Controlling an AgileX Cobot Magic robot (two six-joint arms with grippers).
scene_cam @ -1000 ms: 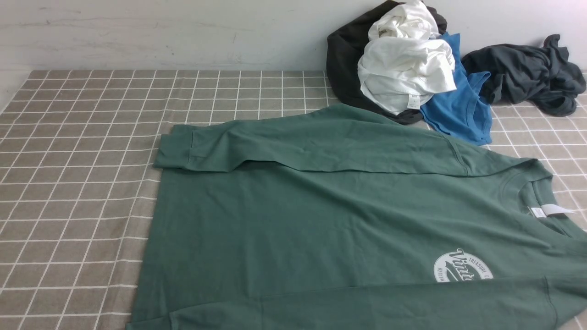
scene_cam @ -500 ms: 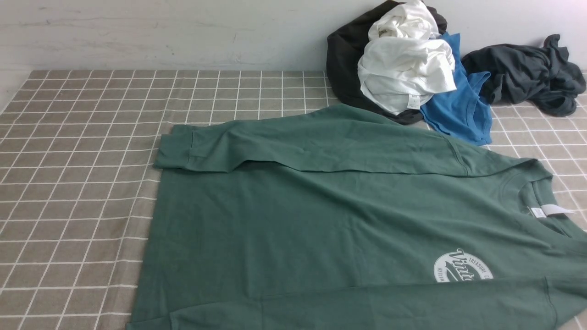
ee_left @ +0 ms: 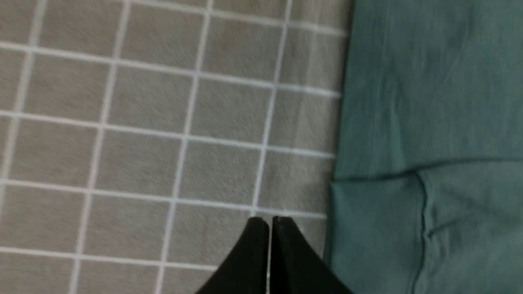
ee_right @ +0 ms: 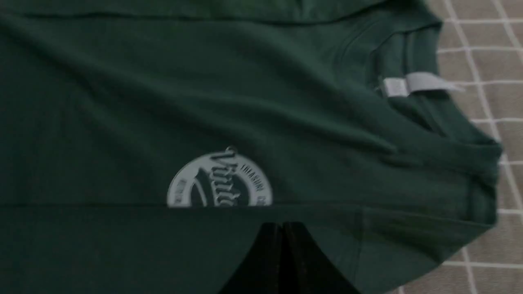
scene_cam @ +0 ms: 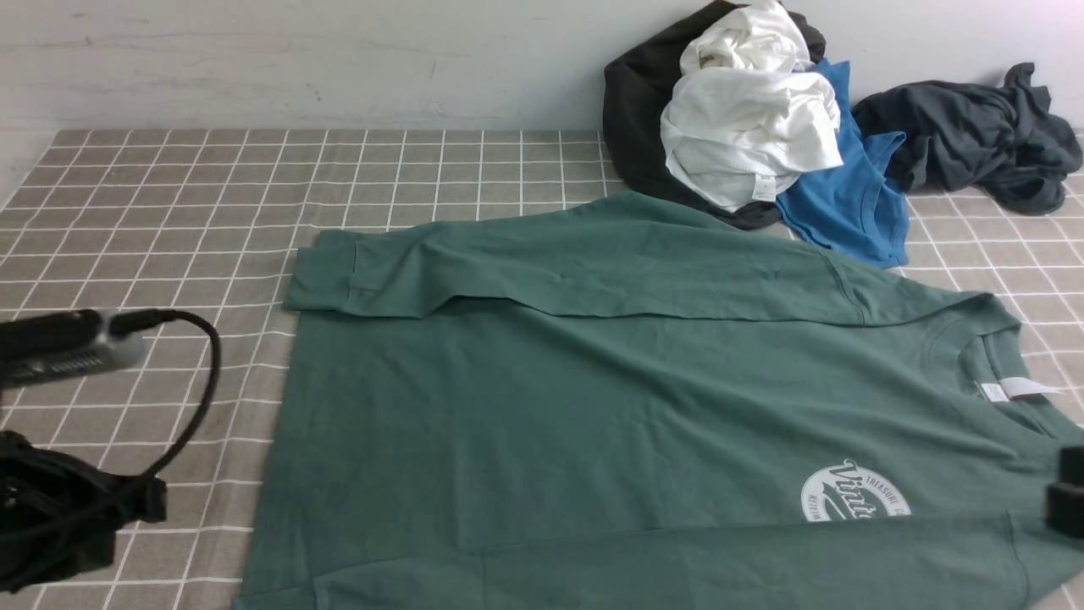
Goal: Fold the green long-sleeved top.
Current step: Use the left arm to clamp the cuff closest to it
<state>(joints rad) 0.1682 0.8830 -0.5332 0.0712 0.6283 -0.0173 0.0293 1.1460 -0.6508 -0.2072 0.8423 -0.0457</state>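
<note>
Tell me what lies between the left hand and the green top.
Only bare checked tablecloth between left hand and green top, per left wrist view.

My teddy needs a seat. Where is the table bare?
Bare checked cloth lies far left, between the wall, the green top and the clothes pile. The near-left strip holds the left gripper. The far-right corner is crowded with clothes.

Even soft light; blurred wrist views

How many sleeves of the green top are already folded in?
2. The far sleeve lies across the green top along its back edge; the near sleeve along its front edge, overlapping the logo.
</note>
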